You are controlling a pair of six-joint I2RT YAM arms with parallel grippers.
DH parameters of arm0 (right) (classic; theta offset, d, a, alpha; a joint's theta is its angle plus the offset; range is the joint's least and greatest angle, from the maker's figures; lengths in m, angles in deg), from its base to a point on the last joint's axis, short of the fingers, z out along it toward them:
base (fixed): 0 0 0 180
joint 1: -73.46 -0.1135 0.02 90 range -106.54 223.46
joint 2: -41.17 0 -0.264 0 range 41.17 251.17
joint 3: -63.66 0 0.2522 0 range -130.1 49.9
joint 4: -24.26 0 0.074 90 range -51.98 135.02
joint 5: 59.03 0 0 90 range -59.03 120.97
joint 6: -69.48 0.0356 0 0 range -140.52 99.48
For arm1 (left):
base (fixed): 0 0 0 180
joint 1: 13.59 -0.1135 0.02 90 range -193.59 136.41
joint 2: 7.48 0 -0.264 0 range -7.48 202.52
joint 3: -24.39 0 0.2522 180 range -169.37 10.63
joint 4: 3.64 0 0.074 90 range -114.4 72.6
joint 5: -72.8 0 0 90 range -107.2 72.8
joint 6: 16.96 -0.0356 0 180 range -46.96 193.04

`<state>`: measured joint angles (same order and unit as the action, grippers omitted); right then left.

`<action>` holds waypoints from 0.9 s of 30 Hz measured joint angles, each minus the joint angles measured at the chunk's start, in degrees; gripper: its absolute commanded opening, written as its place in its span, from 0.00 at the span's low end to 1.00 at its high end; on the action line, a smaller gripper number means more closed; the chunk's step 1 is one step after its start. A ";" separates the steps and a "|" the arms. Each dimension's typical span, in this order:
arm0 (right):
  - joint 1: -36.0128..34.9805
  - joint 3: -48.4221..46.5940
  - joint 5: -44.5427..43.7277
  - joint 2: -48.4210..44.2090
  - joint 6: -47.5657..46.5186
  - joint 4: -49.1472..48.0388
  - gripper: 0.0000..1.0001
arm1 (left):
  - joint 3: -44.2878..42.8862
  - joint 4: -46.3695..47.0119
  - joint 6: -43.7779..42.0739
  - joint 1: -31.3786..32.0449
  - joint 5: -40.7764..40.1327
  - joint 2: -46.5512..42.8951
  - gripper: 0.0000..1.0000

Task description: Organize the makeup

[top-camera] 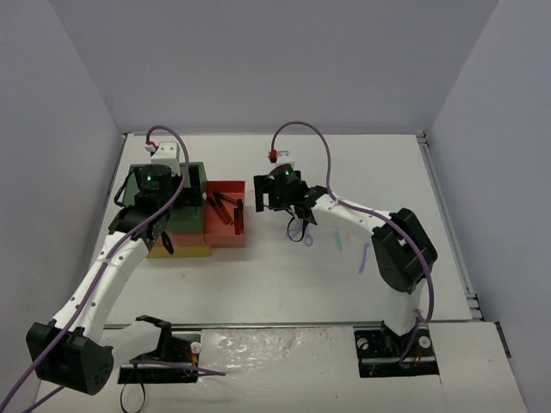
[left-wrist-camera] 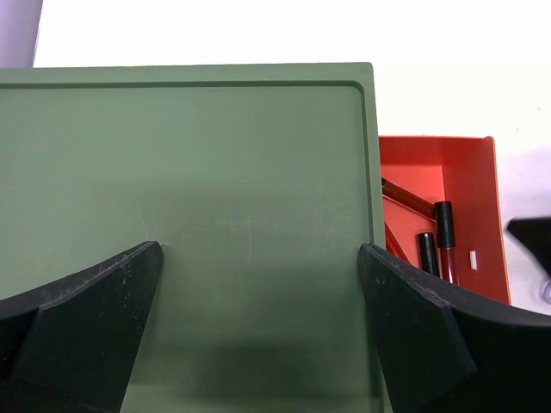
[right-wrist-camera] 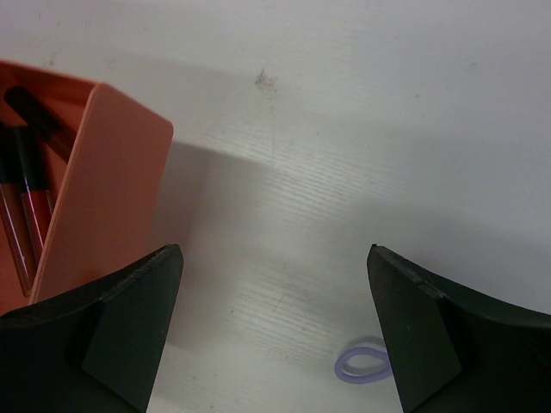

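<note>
Dark-red and black sticks (top-camera: 225, 208) lie in the open red drawer (top-camera: 231, 234) of the drawer box. They also show in the left wrist view (left-wrist-camera: 443, 237) and the right wrist view (right-wrist-camera: 30, 189). A lavender scissor-like tool (top-camera: 301, 231) lies on the table, and its loop (right-wrist-camera: 362, 366) shows by my right fingers. A mint stick (top-camera: 339, 239) and a lavender stick (top-camera: 363, 258) lie to its right. My left gripper (left-wrist-camera: 258, 249) is open and empty above the box's green top (left-wrist-camera: 215, 172). My right gripper (right-wrist-camera: 275, 249) is open and empty just right of the red drawer (right-wrist-camera: 95, 172). No sponges or discs are in view.
The drawer box (top-camera: 185, 249) stands at the left, green on top and yellow at the bottom, with its red drawer pulled out to the right. White walls close in the table on three sides.
</note>
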<state>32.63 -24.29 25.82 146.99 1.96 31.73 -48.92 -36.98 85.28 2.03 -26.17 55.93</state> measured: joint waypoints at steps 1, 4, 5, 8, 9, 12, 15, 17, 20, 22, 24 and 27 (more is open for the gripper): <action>-0.66 -0.32 0.32 0.87 -0.10 0.19 0.86 | 0.00 0.08 0.02 0.00 0.13 0.06 0.97; -2.35 -2.54 1.59 3.86 -0.42 0.29 0.86 | -0.02 0.20 0.06 0.00 0.21 0.18 0.97; -2.87 -3.16 1.90 4.55 -0.51 0.38 0.86 | -0.02 0.20 0.09 -0.01 0.23 0.20 0.97; -4.03 -5.11 2.94 5.79 -0.68 0.59 0.86 | -0.13 0.18 0.19 -0.06 0.25 0.33 0.97; -4.20 -5.78 3.47 6.01 -0.68 0.39 0.86 | -0.15 0.19 0.19 -0.11 0.31 0.38 0.97; -4.60 -7.66 5.11 6.51 -0.68 -0.31 0.86 | -0.23 0.23 0.19 -0.24 0.51 0.50 0.97; -4.76 -9.22 7.01 6.98 -0.51 -1.13 0.86 | -0.27 0.23 0.19 -0.29 0.63 0.54 0.97; -4.90 -10.49 8.14 7.78 -0.33 -2.11 0.86 | -0.28 0.23 0.19 -0.32 0.69 0.55 0.97; -5.24 -12.03 9.94 9.55 -0.01 -3.47 0.86 | -0.32 0.20 0.19 -0.33 0.77 0.56 0.97; -5.49 -12.98 10.84 11.02 0.23 -4.44 0.86 | -0.33 0.19 0.19 -0.33 0.80 0.56 0.97; -5.65 -13.94 11.63 12.39 0.48 -5.41 0.86 | -0.33 0.19 0.19 -0.33 0.81 0.56 0.97; -5.70 -14.99 13.53 14.11 0.84 -7.36 0.86 | -0.33 0.18 0.19 -0.33 0.83 0.56 0.97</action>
<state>26.93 -39.27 39.35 161.10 2.80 24.37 -49.25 -36.80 85.47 1.70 -25.34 56.49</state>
